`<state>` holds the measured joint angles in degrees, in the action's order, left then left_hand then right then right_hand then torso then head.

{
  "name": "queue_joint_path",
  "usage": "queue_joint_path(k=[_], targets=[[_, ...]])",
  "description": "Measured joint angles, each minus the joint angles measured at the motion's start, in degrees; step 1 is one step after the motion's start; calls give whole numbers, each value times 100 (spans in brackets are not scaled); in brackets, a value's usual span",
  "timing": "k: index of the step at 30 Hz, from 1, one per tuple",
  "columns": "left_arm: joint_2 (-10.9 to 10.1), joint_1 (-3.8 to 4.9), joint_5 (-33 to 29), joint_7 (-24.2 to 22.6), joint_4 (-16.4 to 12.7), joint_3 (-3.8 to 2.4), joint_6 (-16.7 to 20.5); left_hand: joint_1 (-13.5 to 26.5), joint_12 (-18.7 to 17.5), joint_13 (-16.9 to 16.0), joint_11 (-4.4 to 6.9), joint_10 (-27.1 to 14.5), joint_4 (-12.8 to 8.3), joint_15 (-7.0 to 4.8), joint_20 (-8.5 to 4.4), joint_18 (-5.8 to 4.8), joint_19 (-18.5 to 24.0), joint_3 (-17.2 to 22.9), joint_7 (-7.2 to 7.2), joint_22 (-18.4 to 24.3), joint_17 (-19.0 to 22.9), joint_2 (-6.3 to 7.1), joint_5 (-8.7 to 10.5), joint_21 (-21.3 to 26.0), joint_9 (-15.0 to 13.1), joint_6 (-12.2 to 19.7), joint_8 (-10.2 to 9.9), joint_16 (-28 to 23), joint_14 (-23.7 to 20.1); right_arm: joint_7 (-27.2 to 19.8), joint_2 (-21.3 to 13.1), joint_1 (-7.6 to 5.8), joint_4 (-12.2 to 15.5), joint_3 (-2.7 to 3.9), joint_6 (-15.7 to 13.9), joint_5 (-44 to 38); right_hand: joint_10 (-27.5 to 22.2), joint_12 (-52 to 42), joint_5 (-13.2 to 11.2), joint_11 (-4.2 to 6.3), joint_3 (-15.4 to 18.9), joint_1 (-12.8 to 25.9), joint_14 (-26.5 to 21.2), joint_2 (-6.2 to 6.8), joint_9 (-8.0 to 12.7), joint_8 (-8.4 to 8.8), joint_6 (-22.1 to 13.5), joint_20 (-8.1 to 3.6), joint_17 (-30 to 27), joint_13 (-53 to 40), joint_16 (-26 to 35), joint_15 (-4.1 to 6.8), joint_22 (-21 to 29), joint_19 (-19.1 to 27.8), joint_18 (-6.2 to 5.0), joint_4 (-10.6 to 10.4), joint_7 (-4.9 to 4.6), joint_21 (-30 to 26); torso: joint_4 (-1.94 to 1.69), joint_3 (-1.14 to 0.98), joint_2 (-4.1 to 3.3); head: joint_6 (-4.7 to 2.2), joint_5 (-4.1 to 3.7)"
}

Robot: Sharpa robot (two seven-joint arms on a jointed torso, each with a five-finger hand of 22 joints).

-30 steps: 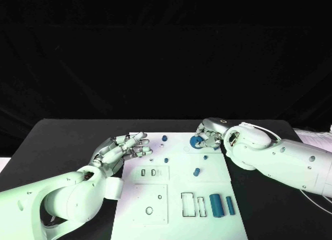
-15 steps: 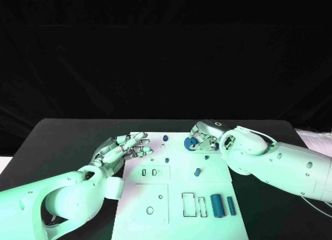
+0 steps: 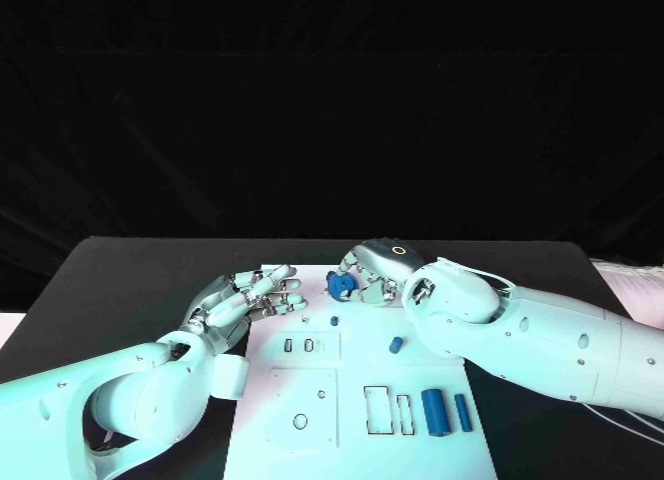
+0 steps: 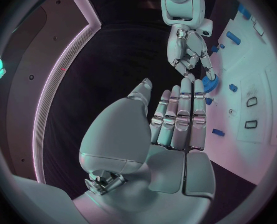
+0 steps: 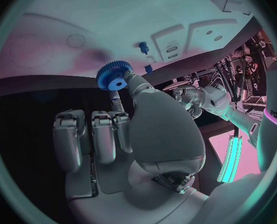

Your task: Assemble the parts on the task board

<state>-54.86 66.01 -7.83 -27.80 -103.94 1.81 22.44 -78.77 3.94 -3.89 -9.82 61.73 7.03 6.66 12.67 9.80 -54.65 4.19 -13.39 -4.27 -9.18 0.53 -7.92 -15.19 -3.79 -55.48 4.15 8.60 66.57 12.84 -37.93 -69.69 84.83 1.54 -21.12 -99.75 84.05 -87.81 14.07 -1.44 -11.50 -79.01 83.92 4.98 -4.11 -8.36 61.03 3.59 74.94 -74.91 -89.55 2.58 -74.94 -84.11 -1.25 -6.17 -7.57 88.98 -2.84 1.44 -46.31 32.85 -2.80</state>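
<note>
White task board [image 3: 364, 400], a flat rectangular plate, lies in the middle of the black tabletop [image 3: 116, 275]. A small blue toothed gear [image 3: 341, 285] is held above the board's far edge, pinched between the thumb and a finger of the right robot hand [image 3: 373, 272]; the right wrist view shows the same gear [image 5: 115, 77] at the fingertips with the other fingers curled in beneath the palm. The right arm reaches in from the right and crosses the board's right side.

The left robot hand [image 3: 253, 297] hovers at the board's far left corner, near the gear, holding nothing, its fingers held straight, side by side.

Other small blue parts lie on the board: a short blue peg [image 3: 334, 321] near the middle, a stubby blue piece [image 3: 396, 344] beside the right arm, and two long blue bars [image 3: 445, 411] side by side at the near right. Just left of the bars are two narrow rectangular slots [image 3: 387, 410]. Two small slots [image 3: 299, 345] and a round hole [image 3: 301, 421] mark the board's left part.

Behind the tabletop hangs a black backdrop.
</note>
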Motion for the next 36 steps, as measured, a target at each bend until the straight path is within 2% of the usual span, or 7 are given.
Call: queue_joint_path(k=[11, 19, 27, 33, 36], targets=[[12, 0, 0, 1, 4, 0, -11, 0, 0, 0, 0, 0, 0, 0, 0, 0, 0, 0, 0, 0, 1, 0, 0, 0, 0, 0, 0, 0, 0, 16, 414, 26, -339, -90, -16, -159, 0, 23, -36, -1, -17, 0, 0, 0, 0, 48, 0, 0, -1, 0, 0, 0, 1, 0, 0, 16, 0, 0, -3, -8, -4, 17, 38], [24, 0, 0, 2, 6, 0, -15, 0, 0, 0, 0, 0, 0, 0, 0, 0, 0, 0, 0, -1, 1, 0, 0, 0, 0, 0, 0, 0, 0, 27, 640, 31, -637, -103, -9, -211, 0, 23, -47, -1, -17, 0, 0, 0, 0, 76, 13, 0, -1, 1, 0, -1, 2, 0, 0, 16, 12, 0, 1, -13, -4, 23, 55], [39, 0, 0, 5, 17, 0, -18, 0, 0, 0, -20, -20, -16, 0, 0, 0, 0, -16, 0, -1, -4, 0, 0, 0, 0, 0, 0, -23, 0, 29, 768, 32, -799, -110, 38, -244, 1, 51, -109, -1, -38, 64, 0, 0, -1, 99, 47, 1, -2, 1, 0, -1, 2, 0, -1, -6, 25, 0, 7, -13, -4, 30, 67], [54, 0, 0, 9, 29, 0, -21, 0, 0, 0, -20, -20, -16, 0, 0, 0, 0, -16, 0, -1, -3, 0, 0, 0, 0, 0, 0, -23, 0, 57, 820, 26, -856, -105, 79, -268, 3, 141, -369, -6, -43, 204, 3, 47, -3, 256, 133, 1, -2, -4, 0, -3, 3, 0, 0, -11, 54, 0, 14, -15, -4, 43, 65], [67, 0, 0, 12, 40, 0, -21, 0, 0, 0, -20, -20, -16, 0, 0, 0, 0, -16, 0, -1, -3, 0, 0, 0, 0, 0, 0, -23, 0, 91, 831, 29, -868, -110, 110, -278, -10, 210, -826, -94, -31, 364, 1, 31, 3, 396, -53, 25, -2, -4, 0, -68, 3, 22, 0, -94, 10, 0, 15, -15, -4, 44, 69]])
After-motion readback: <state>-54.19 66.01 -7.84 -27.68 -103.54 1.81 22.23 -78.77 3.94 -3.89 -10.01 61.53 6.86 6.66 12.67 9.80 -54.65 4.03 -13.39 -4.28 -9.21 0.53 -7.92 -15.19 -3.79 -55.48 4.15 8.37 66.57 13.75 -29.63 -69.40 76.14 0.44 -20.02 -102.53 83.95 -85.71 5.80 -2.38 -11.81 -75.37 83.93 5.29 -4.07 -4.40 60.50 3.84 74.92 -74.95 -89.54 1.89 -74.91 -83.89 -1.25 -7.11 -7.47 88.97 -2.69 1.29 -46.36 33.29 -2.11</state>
